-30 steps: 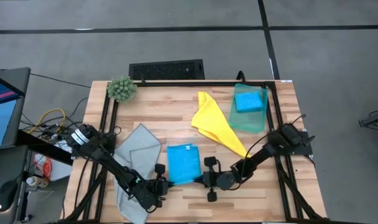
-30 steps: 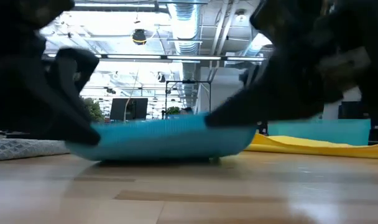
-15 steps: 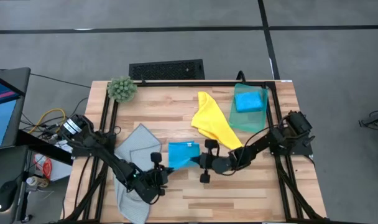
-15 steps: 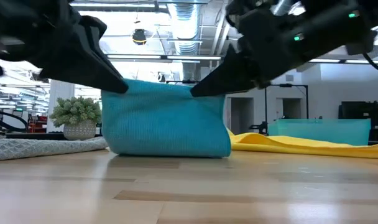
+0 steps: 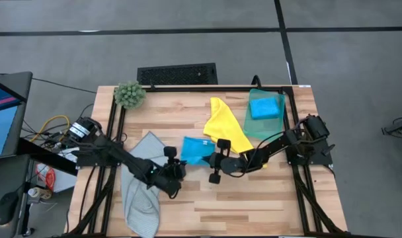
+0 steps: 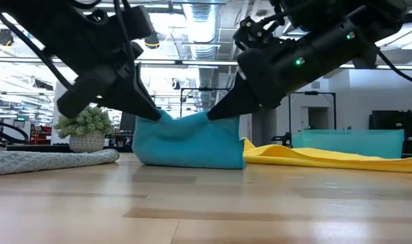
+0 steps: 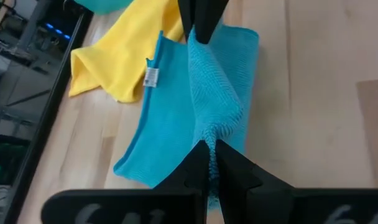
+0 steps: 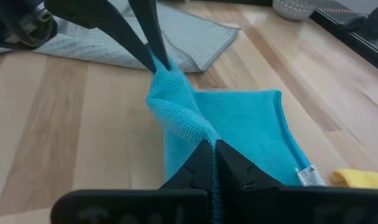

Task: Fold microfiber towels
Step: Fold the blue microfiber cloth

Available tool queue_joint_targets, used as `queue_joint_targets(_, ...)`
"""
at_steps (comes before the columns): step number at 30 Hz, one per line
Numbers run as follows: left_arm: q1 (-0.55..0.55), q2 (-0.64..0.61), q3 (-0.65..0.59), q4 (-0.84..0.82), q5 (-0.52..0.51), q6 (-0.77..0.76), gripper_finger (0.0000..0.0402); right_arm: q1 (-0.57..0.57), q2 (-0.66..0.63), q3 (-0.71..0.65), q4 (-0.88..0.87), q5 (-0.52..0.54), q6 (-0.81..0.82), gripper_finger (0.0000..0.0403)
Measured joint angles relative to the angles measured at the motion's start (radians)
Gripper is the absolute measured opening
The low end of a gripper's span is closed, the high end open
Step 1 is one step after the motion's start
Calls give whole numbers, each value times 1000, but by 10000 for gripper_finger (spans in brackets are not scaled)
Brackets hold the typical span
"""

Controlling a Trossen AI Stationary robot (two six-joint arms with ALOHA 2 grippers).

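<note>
Both arms are working on one bright blue towel (image 5: pixel 196 150) near the middle of the worktop (image 5: pixel 254 198), and the step in hand looks like the first fold: the left gripper (image 5: pixel 178 166) and the right gripper (image 5: pixel 214 164) are each pinching a corner of the near edge, fingers closed tight on the cloth, and carrying that edge up and over the half that is lying flat. In the low view the towel (image 6: pixel 189 140) is rising to a ridge between the two sets of fingers, its far side resting on the wood just beside the yellow towel (image 6: pixel 328 158). The next move, as I judge it, calls for both arms travelling on together at the same height so the lifted edge is landing square on the far edge, then letting go at once; uneven travel would be skewing the fold. A second bright blue towel (image 5: pixel 266 108), already folded small, is lying in the teal green bin (image 5: pixel 264 128) at the far right. The pale grey towel (image 5: pixel 140 192) is lying partly under the left arm.
</note>
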Motion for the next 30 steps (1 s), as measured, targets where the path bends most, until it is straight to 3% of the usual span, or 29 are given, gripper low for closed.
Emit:
queue_joint_targets(9,-19,-7,0,5,129,-73,9,85,-5,1,-24,-1,58,18)
queue_joint_targets(14,-90,-7,30,22,143,-179,9,177,-5,1,-49,0,195,17)
queue_joint_targets(21,-177,-7,38,167,187,-241,9,310,-5,3,-2,4,357,16)
queue_joint_targets(26,-200,-7,39,212,172,-248,9,355,-5,40,-24,62,365,16)
queue_joint_targets(30,-186,-7,62,150,153,-242,9,324,-5,107,-105,76,298,15)
